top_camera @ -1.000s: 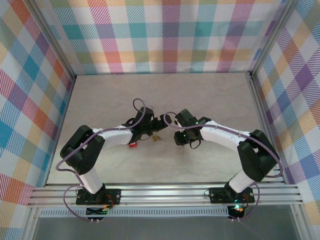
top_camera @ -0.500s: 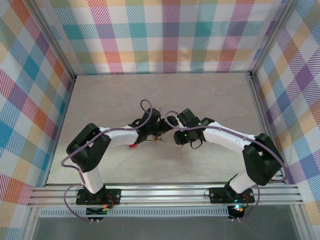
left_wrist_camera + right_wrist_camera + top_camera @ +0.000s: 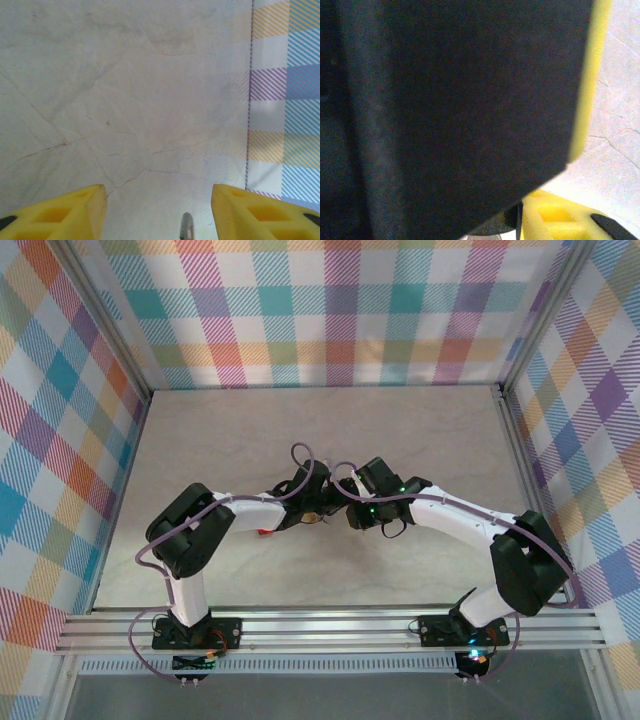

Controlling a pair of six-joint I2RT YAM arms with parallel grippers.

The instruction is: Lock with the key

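Two yellow fingers [image 3: 75,212] of L hand [image 3: 157,200] apart — metal tip [image 3: 186,229] between

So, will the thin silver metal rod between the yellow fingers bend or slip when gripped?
Probably stiff: the thin silver metal rod looks solid. It may slip, being narrow and shiny; the yellow fingers stand clear of it on both sides.

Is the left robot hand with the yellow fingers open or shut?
Open. On the left gripper, the yellow fingertips stand well apart. A thin metal tip sits between them, touching neither.
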